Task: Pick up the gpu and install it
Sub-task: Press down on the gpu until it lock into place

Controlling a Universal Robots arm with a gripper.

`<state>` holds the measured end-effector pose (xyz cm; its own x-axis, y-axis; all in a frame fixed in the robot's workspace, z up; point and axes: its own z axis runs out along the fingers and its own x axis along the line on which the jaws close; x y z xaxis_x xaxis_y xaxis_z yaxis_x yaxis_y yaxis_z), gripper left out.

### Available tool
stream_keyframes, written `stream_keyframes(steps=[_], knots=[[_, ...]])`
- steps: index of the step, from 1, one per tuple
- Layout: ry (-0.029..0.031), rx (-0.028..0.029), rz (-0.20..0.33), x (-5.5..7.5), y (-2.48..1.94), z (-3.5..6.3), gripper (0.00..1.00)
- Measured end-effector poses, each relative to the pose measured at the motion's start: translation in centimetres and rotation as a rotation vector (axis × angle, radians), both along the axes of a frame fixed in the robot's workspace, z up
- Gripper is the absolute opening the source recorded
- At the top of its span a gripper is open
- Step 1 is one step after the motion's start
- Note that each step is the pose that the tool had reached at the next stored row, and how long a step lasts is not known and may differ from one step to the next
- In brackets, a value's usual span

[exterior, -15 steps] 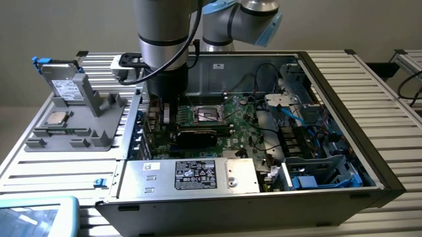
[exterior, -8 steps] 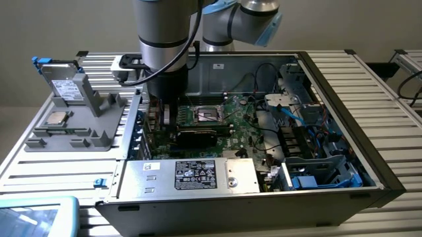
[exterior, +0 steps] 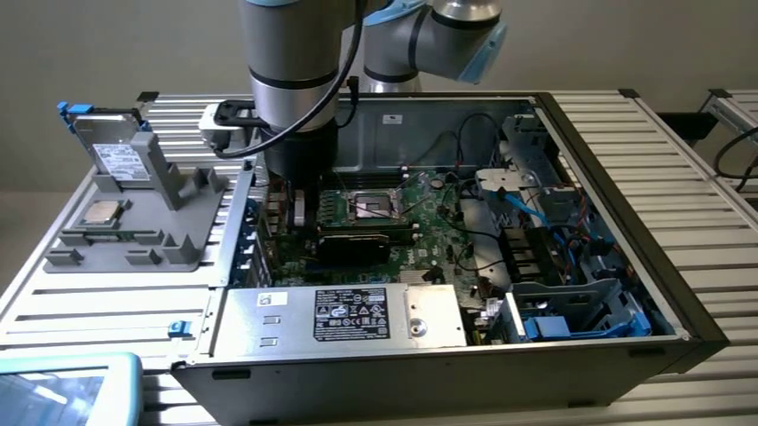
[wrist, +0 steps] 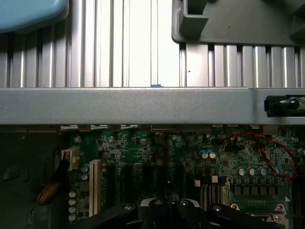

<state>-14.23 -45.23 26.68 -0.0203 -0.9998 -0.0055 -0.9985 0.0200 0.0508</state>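
While over motherboard [wrist: 157, 157], gpu [exterior: 365, 241] seated

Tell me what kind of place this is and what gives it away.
Probably a robotics lab bench set up for PC assembly. An open computer case lies on a slatted aluminium table, its motherboard exposed under the robot arm. Beside it, a grey parts fixture holds a hard drive and a CPU chip.
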Motion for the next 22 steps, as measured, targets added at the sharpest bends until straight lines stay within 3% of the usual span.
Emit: stream_keyframes(steps=[13, 15, 19, 22], knots=[[-0.0001, 0.0008, 0.0, 0.0, 0.0, -0.25, 0.12], [-0.0007, 0.003, 0.0, 0.0, 0.02, -0.02, 0.12], [0.0029, 0.0014, 0.0, 0.0, 0.03, 0.92, 0.12], [0.003, 0.0014, 0.0, 0.0, 0.03, 0.93, 0.12]])
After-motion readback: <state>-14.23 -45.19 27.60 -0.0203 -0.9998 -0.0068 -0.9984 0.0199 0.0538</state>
